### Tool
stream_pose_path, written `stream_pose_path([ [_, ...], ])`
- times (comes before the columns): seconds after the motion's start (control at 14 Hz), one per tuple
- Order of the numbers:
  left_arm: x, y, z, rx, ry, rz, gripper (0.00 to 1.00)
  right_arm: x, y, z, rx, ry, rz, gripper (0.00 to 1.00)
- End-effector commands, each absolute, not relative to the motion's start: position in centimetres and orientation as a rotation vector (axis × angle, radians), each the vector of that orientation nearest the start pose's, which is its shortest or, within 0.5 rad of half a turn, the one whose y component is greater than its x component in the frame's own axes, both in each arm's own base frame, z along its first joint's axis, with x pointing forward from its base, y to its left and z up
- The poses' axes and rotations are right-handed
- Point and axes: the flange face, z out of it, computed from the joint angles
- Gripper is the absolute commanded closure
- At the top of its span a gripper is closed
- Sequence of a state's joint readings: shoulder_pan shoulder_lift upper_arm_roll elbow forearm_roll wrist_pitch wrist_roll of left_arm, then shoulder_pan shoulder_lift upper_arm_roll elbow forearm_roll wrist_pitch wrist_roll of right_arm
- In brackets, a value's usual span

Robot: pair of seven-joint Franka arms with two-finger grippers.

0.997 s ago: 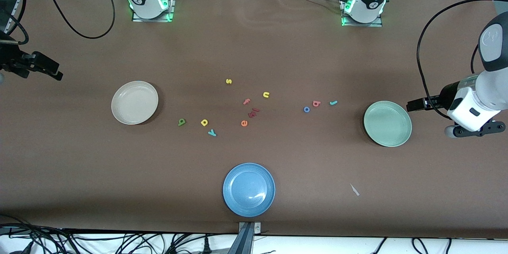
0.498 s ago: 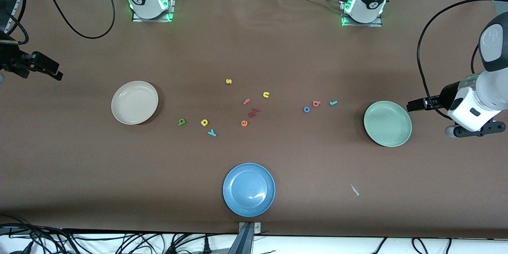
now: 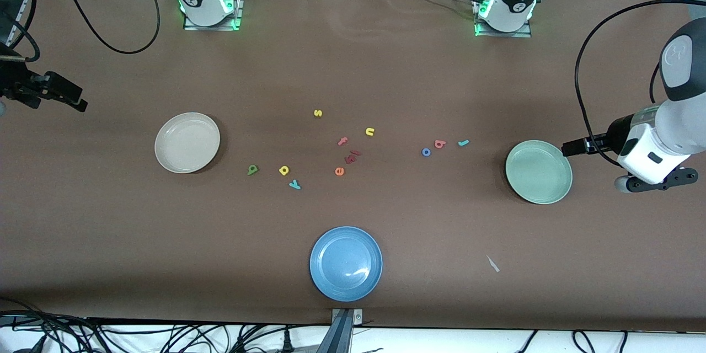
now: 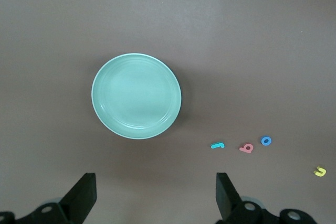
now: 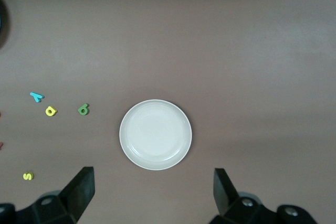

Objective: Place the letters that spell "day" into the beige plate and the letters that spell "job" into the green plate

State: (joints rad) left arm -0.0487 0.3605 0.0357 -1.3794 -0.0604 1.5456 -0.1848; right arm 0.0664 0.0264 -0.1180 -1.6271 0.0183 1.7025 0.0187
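My left gripper [image 4: 154,195] spread, fingertips in view, green plate [image 4: 136,96] below it, right gripper [image 5: 152,195] spread over table beside beige plate [image 5: 155,135]

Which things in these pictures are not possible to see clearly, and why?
- Dark red pieces beside the orange "e": front view, too small to read as letters.
- Right end effector: right wrist view, bottom edge cuts off all but its open fingers.
- White scrap near the blue plate: front view, too small to identify.
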Motion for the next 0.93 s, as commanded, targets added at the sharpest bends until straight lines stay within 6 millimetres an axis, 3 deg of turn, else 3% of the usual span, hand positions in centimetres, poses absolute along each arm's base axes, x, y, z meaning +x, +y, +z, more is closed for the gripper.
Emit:
stream_pose_path([
  [0.0, 64.5, -2.3, 48.9, -3.152, -0.18, 0.347, 0.0, 56.8, -2.7, 60.0, -3.139, 0.082, -0.087, 0.0],
  [0.21, 64.8, -3.1, 47.2, -3.198, -0.129, 0.395, 0.0, 56.8, -2.7, 59.9, -3.139, 0.082, -0.084, 0.0],
  [0.85, 64.6, -3.2, 46.3, -3.219, -0.14, 0.425, 0.0, 56.9, -2.7, 60.0, -3.139, 0.082, -0.092, 0.0],
])
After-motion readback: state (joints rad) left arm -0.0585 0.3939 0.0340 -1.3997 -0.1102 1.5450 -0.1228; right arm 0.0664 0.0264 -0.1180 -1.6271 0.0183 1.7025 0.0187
